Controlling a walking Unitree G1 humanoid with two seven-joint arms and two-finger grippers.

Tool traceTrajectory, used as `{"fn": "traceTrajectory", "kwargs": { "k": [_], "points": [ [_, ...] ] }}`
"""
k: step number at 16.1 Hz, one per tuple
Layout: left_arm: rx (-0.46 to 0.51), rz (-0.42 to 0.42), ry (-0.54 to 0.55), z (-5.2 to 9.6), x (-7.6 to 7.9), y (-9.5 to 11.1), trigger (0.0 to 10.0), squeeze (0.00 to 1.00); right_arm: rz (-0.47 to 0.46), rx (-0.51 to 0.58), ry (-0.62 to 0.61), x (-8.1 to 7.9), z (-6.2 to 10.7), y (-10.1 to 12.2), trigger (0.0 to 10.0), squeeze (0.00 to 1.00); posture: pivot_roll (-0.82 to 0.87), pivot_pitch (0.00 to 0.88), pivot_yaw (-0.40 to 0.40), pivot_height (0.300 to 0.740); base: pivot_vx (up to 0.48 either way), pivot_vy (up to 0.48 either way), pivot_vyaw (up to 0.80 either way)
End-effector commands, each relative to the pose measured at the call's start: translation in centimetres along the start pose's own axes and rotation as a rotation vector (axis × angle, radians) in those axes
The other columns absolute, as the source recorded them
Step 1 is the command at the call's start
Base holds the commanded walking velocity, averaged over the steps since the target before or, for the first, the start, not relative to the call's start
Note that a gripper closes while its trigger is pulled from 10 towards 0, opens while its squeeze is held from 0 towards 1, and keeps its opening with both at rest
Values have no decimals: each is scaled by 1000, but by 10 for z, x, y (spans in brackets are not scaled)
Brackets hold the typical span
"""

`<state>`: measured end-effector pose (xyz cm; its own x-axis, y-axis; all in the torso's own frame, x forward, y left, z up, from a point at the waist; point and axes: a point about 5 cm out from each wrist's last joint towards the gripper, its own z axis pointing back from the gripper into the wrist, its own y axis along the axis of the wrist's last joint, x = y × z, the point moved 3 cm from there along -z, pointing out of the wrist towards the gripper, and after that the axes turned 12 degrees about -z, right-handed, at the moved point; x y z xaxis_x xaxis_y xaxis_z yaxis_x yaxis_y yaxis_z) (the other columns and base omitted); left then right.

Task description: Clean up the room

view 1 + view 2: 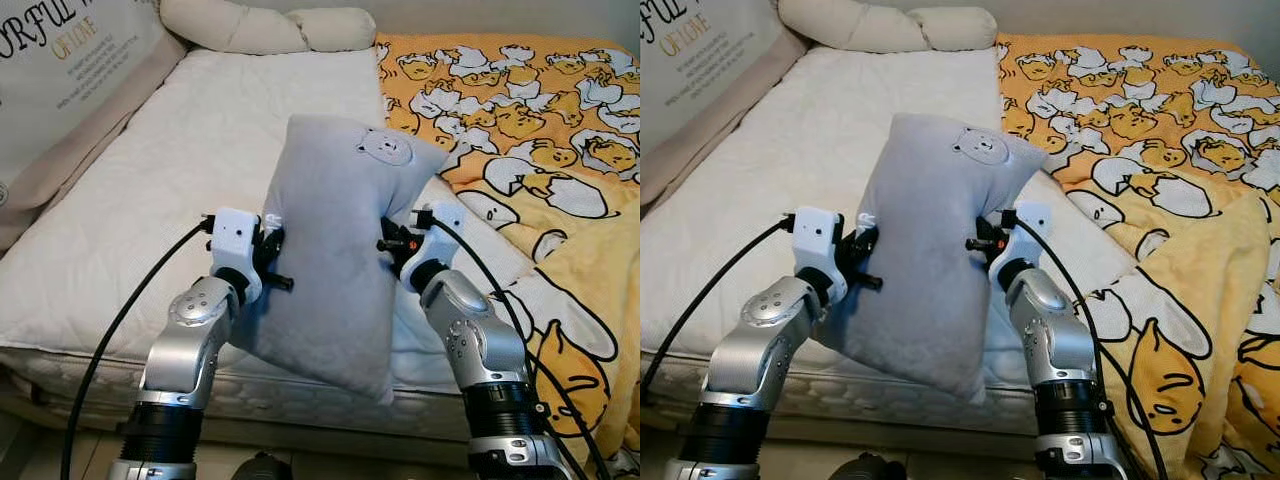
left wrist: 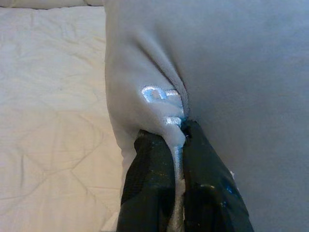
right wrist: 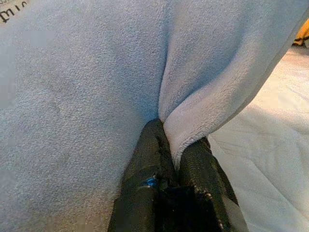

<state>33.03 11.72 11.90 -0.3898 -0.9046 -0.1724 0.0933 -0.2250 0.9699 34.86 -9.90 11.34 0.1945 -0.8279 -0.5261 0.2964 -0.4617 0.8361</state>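
A grey pillow (image 1: pixel 335 250) with a small bear face near its top hangs upright between my two arms, above the near edge of the bed (image 1: pixel 150 200). My left gripper (image 1: pixel 275 255) is shut on the pillow's left edge; in the left wrist view its fingers (image 2: pixel 149 193) pinch a fold of the grey fabric (image 2: pixel 217 72). My right gripper (image 1: pixel 388 245) is shut on the pillow's right edge. The right wrist view has its fingers (image 3: pixel 149 164) clamped on a fold of the fleece (image 3: pixel 82 87).
The bed carries a white quilted mattress cover. A yellow cartoon-print blanket (image 1: pixel 530 110) covers its right half and spills over the near edge. A long beige pillow (image 1: pixel 265 28) lies at the head. A lettered cushion (image 1: pixel 60 70) leans along the left side.
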Motion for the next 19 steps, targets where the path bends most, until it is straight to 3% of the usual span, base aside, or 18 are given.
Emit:
{"fn": "traceTrajectory", "kwargs": {
  "k": [1,19],
  "points": [
    [47,-23,-20,-1,1,15,10000,0,9,33,38,-11,0,5,10000,0,61,0,71,740,0,255,0],
    [29,-30,-35,0,2,12,10000,0,8,25,23,-10,-1,3,10000,0,62,0,74,740,0,305,0]
  ]
}}
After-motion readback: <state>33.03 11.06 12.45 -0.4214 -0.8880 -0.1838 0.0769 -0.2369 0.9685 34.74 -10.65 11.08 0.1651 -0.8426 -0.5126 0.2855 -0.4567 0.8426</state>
